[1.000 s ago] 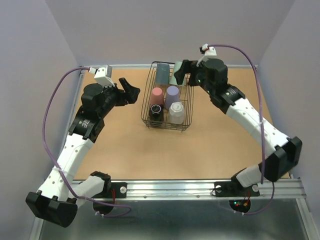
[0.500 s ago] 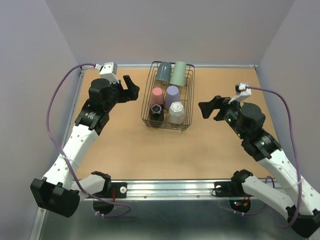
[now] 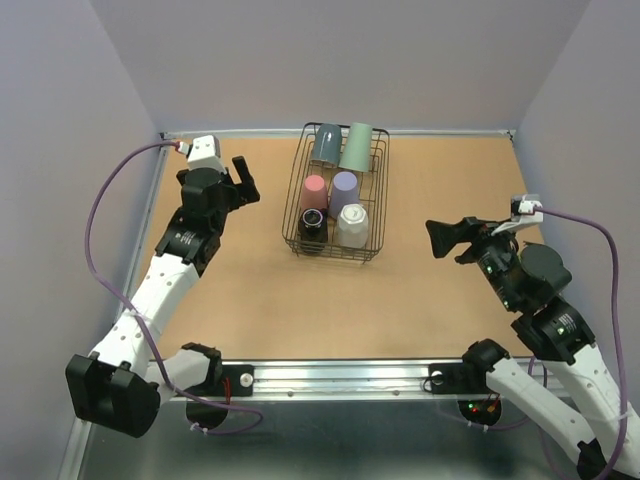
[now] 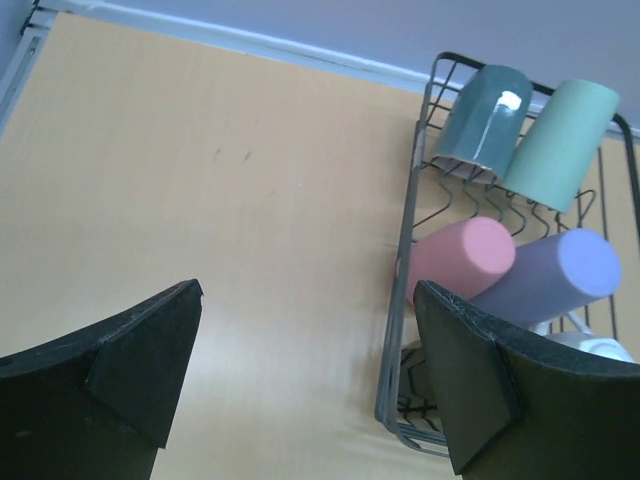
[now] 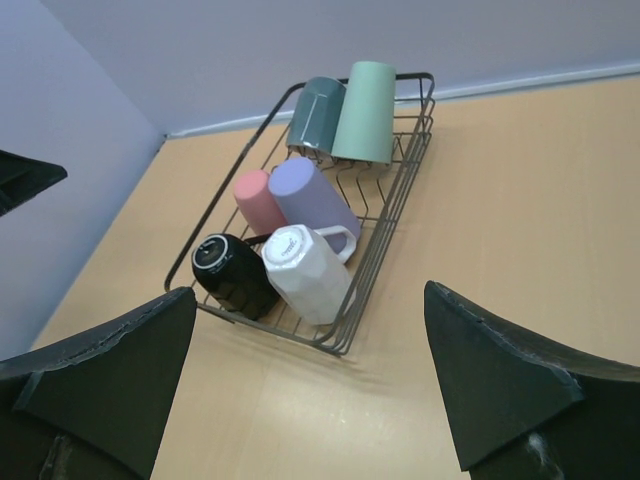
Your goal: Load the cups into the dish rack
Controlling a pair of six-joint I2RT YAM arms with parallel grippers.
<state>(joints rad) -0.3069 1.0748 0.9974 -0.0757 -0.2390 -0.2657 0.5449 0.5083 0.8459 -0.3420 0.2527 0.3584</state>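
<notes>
The black wire dish rack (image 3: 293, 205) stands at the table's far middle and holds all the cups, upside down or on their sides: grey-blue (image 3: 326, 142), pale green (image 3: 357, 146), pink (image 3: 314, 189), lavender (image 3: 344, 187), black (image 3: 313, 222), white (image 3: 352, 224). The rack (image 4: 398, 300) and several cups show in the left wrist view, and the rack (image 5: 395, 215) with all cups in the right wrist view. My left gripper (image 3: 243, 176) is open and empty left of the rack. My right gripper (image 3: 452, 239) is open and empty, right of the rack.
Bare wooden table (image 3: 270, 290) lies between the rack and the metal rail (image 3: 350, 375) at the near edge. Grey walls close the back and sides. Purple cables (image 3: 100, 230) loop off both wrists.
My right arm pulled back from the rack's far right corner to the right side of the table, empty. My left gripper drew slightly left, away from the rack.
</notes>
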